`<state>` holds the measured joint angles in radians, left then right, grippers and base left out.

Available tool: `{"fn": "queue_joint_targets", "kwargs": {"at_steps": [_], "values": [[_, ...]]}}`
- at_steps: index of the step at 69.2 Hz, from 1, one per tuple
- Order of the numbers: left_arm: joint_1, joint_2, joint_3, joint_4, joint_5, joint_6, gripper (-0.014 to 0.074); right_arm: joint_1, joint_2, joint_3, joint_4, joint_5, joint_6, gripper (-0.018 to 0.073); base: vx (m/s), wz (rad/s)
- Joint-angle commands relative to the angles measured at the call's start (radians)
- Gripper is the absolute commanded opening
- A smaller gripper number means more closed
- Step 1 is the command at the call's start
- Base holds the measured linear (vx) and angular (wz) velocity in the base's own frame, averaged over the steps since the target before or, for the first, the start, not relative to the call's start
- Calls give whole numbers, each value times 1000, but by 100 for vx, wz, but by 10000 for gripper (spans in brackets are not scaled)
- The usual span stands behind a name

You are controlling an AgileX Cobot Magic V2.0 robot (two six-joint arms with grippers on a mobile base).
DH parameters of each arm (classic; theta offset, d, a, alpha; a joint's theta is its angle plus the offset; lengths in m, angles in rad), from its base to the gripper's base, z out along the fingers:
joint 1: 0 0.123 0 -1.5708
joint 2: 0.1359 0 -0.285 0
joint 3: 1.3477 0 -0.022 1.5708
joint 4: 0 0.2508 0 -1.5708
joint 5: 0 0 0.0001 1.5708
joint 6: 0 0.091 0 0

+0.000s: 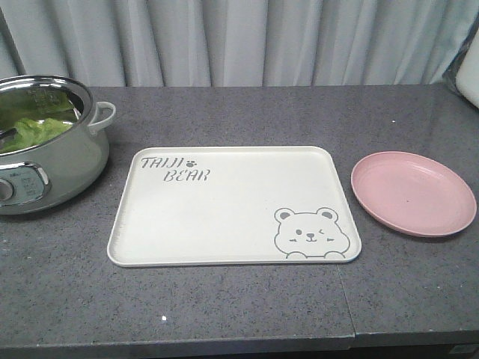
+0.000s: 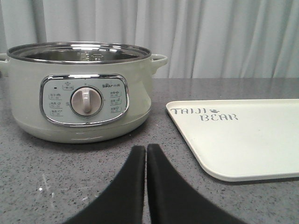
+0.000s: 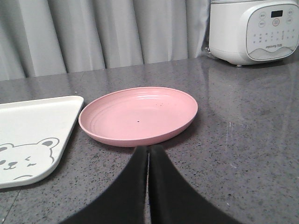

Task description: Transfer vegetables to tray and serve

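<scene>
Bright green lettuce leaves (image 1: pixel 34 131) lie inside the pale green electric pot (image 1: pixel 52 164) at the far left of the counter. The cream-white tray (image 1: pixel 224 217) with "TAIJI BEAR" lettering and a bear drawing lies flat in the middle and holds nothing. It also shows in the left wrist view (image 2: pixel 252 140) and the right wrist view (image 3: pixel 28 126). My left gripper (image 2: pixel 145 148) is shut and empty, low over the counter in front of the pot (image 2: pixel 81 93). My right gripper (image 3: pixel 148 149) is shut and empty, just before the pink plate (image 3: pixel 140 114). Neither gripper shows in the front view.
A round pink plate (image 1: pixel 413 193) sits right of the tray, with nothing on it. A white rice cooker (image 3: pixel 254 30) stands at the far right back. Grey curtains hang behind the dark speckled counter (image 1: pixel 224 314).
</scene>
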<state>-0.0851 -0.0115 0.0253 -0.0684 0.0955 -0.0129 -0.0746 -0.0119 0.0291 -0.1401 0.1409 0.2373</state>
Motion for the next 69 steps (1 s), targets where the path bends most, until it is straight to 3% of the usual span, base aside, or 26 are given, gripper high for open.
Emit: {"fn": "queue_joint_targets", "kwargs": {"at_steps": [1, 69], "values": [[0, -13, 27, -8, -76, 0, -6, -7, -8, 15, -5, -78, -4, -3, 0, 0], [0, -13, 27, -8, -76, 0, -6, -7, -8, 15, -5, -78, -4, -3, 0, 0]]}}
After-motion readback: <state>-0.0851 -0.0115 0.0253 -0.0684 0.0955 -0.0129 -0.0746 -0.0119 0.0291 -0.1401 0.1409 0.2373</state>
